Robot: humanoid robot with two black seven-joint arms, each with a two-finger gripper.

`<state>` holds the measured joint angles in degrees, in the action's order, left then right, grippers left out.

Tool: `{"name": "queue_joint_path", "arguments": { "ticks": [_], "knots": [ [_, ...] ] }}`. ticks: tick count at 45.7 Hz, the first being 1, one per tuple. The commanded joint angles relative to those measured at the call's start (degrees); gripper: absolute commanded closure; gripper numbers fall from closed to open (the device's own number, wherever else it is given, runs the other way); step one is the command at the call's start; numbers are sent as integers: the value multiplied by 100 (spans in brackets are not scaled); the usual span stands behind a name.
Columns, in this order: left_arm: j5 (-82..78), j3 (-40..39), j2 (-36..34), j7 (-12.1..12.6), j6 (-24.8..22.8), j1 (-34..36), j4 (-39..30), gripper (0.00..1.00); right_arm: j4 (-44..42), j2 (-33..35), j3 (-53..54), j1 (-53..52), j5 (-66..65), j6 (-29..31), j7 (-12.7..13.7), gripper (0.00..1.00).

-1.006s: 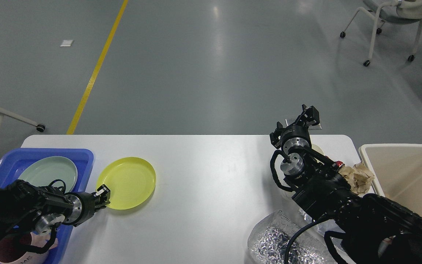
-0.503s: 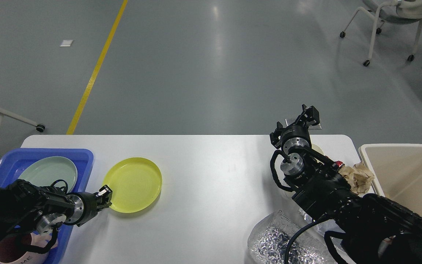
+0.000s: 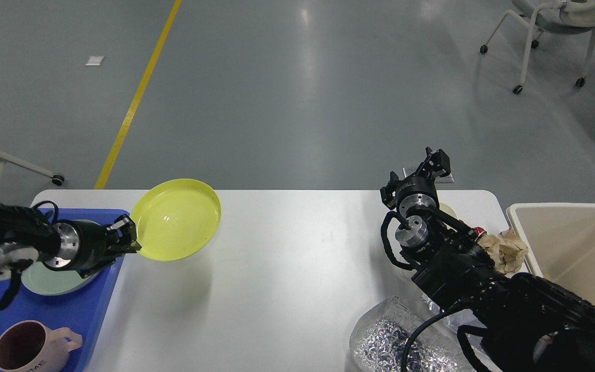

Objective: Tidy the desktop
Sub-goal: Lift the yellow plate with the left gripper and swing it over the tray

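White desktop (image 3: pixel 297 268) fills the lower middle of the frame; at its left edge sits one blue tray (image 3: pixel 70 315), at far right one beige bin (image 3: pixel 561 243), at lower right one silvery foil bag (image 3: pixel 385 341). One yellow plate (image 3: pixel 176 219), lifted clear, is pinched at its rim by the left gripper (image 3: pixel 124 238); judging by this, stowing crockery is the step in hand, and next it must swing left over the tray's one pale green plate (image 3: pixel 44 281). One mug (image 3: pixel 29 351) and one crumpled brown paper (image 3: pixel 506 250) remain; the right gripper (image 3: pixel 434 163), right of centre, is open.

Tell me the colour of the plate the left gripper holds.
Yellow plate, clearest in the head view.
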<state>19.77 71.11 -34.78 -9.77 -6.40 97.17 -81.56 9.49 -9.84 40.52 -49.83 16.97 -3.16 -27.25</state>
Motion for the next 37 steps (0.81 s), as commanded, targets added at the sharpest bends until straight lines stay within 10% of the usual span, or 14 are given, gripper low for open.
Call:
{"name": "queue_joint_path", "arguments": {
  "ticks": [1, 19, 29, 37],
  "knots": [
    [-34, 868, -46, -7, -1203, 1259, -105, 100, 0, 0, 0, 0, -1, 0, 0, 0],
    [-1923, 2969, -55, 2, -4860, 4976, -105, 100, 0, 0, 0, 0, 8, 0, 0, 0],
    [-2776, 3769, -46, -7, -4860, 7200, -35, 100, 0, 0, 0, 0, 0, 0, 0, 0],
    [-2742, 4209, -81, -33, -4860, 7283, 70, 100, 0, 0, 0, 0, 8, 0, 0, 0]
  ]
}}
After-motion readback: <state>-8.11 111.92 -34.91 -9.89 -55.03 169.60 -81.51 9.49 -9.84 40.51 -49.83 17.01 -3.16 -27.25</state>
